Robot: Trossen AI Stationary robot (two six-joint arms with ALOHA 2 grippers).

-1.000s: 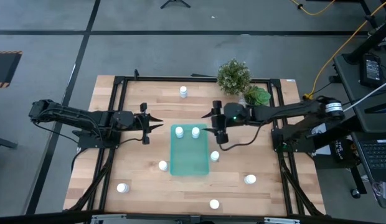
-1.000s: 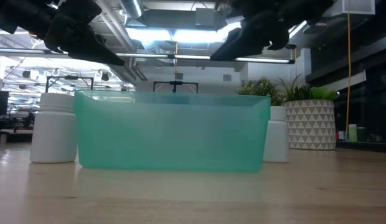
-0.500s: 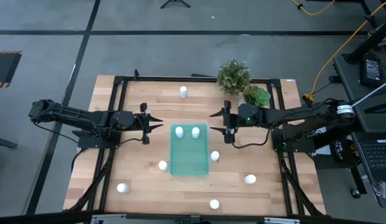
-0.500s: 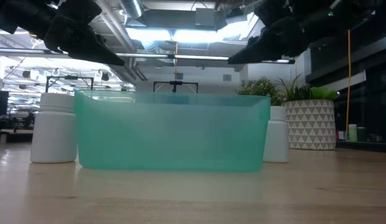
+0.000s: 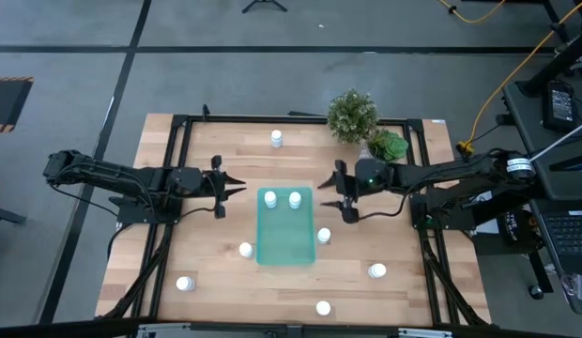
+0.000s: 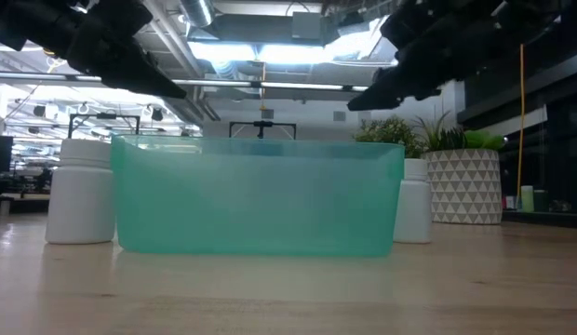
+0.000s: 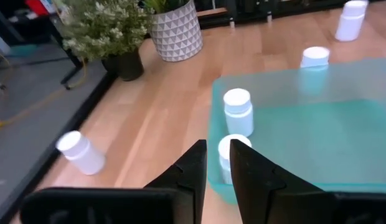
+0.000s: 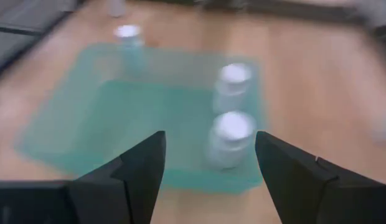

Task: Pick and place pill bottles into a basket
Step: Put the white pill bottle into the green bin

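Observation:
The teal basket (image 5: 285, 235) lies mid-table with two white pill bottles (image 5: 269, 198) (image 5: 295, 199) standing in its far end, also seen in the right wrist view (image 8: 228, 138). Other bottles stand on the wood: one beside the basket's right side (image 5: 323, 236), one by its left (image 5: 245, 250), one far off (image 5: 276, 139), and several near the front (image 5: 323, 307). My left gripper (image 5: 235, 186) hovers left of the basket, fingers nearly together (image 7: 216, 152), holding nothing. My right gripper (image 5: 329, 188) hovers at the basket's right far corner, open and empty (image 8: 208, 140).
Two potted plants (image 5: 352, 115) (image 5: 388, 145) stand at the far right, one in a white patterned pot (image 6: 465, 186). A black frame rail (image 5: 178, 150) runs round the table. Bare wood lies between the scattered bottles at the front.
My right gripper has drawn back from over the basket's far right corner toward the table's right edge, sinking a little and rolling its wrist, still open and empty. Both bottles in the basket stand as before.

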